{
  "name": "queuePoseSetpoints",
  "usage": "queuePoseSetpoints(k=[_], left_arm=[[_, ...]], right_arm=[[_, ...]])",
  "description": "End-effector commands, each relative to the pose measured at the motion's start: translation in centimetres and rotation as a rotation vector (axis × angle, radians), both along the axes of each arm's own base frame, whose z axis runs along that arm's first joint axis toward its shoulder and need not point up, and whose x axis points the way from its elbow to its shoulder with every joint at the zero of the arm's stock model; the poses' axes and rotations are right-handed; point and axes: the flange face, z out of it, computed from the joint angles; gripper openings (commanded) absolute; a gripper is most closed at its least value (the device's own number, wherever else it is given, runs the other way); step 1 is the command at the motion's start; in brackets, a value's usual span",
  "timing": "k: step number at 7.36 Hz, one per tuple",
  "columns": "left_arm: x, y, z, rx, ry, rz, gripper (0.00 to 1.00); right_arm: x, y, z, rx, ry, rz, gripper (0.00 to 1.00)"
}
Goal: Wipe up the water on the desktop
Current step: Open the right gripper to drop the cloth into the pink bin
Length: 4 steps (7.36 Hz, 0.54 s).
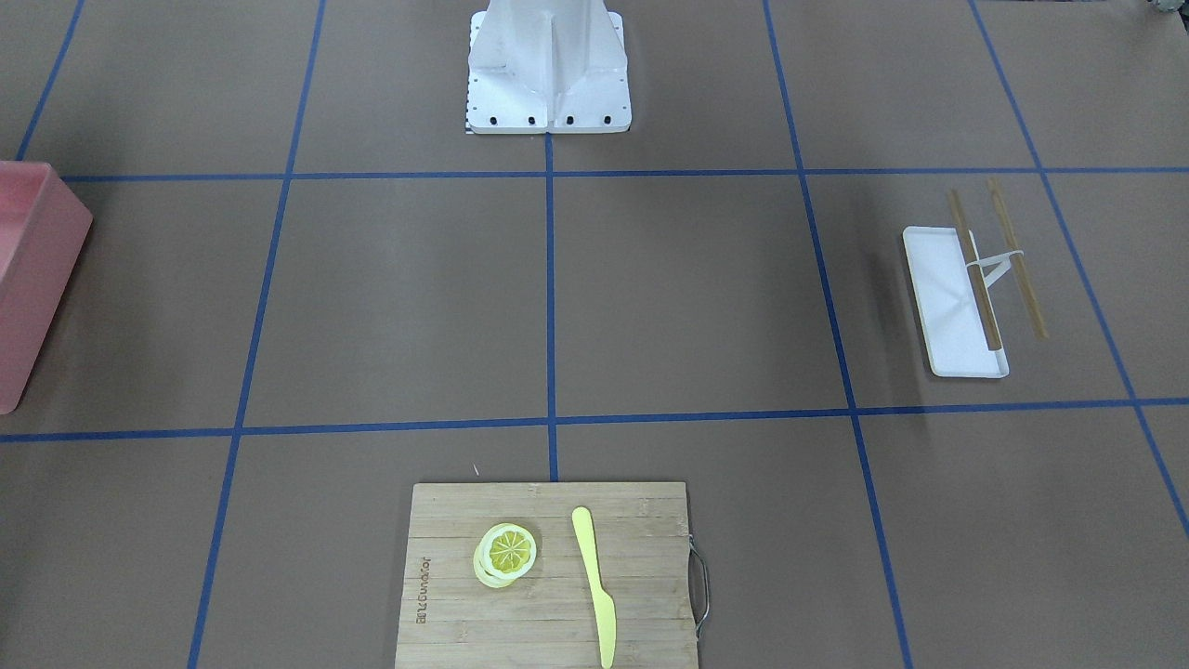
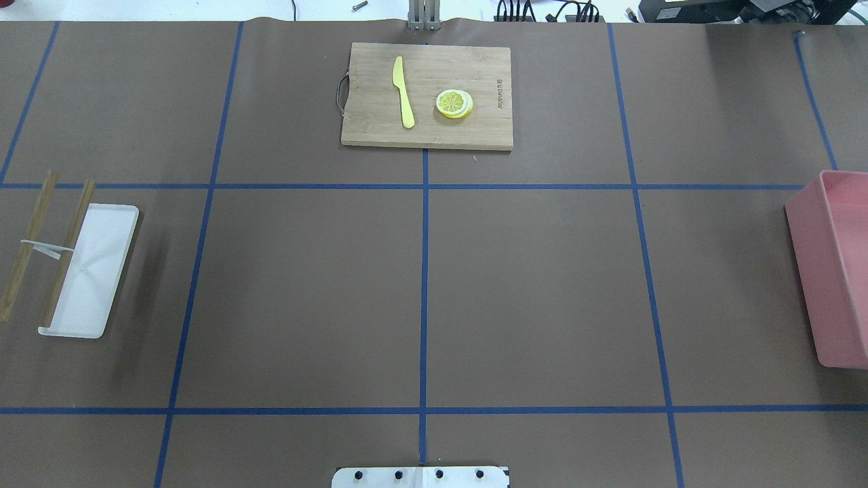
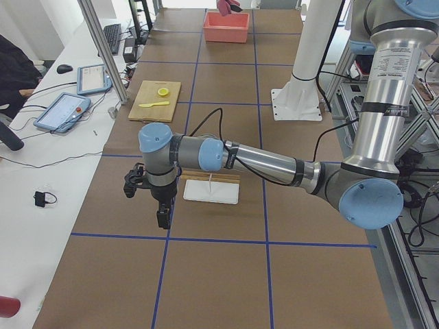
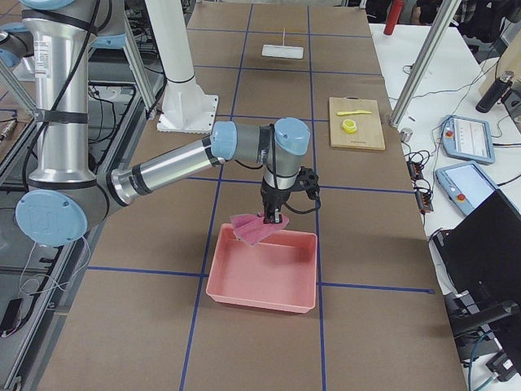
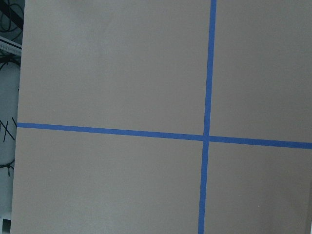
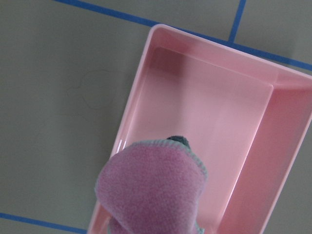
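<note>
The desktop (image 2: 529, 291) is a matte brown surface with a blue tape grid. My right gripper (image 4: 273, 218) is shut on a pink cloth (image 6: 151, 190) and holds it over the near edge of a pink bin (image 6: 287, 146). One dark fingertip (image 6: 178, 140) peeks out above the cloth. A faint curved outline (image 6: 95, 90) marks the desktop beside the bin; I cannot tell if it is water. My left gripper (image 3: 163, 218) hangs above the desktop beside a white tray (image 3: 211, 191); I cannot tell whether it is open or shut. The left wrist view shows bare desktop (image 5: 107, 73), tape and cables beyond the table's edge.
A bamboo cutting board (image 2: 427, 129) at the far middle carries a yellow knife (image 2: 403, 91) and lemon slices (image 2: 454, 104). The white tray (image 2: 102, 244) with chopsticks (image 2: 27, 247) lies on the robot's left. The pink bin (image 2: 831, 271) sits at the right edge.
</note>
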Motion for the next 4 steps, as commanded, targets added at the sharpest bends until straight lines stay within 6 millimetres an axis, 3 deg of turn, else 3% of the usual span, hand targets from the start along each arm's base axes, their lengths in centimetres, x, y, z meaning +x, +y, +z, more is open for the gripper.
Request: queuePoseSetpoints(k=[1,2,3,4], left_arm=[[-0.01,0.44,0.46,-0.008,0.001,0.000,0.98],[-0.02,0.50,0.48,-0.007,-0.001,0.000,0.98],[-0.01,0.50,0.32,-0.004,0.001,0.000,0.98],[-0.10,0.51,0.33,-0.004,0.000,-0.002,0.98]], right_arm=[[0.32,-0.15,4.02,-0.024,0.026,-0.034,0.00],[0.42,-0.10,4.37,-0.029,0.039,-0.035,0.71],[0.43,0.32,4.71,-0.039,0.036,-0.032,1.00],[0.46,0.33,4.90,-0.042,0.042,-0.026,1.00]])
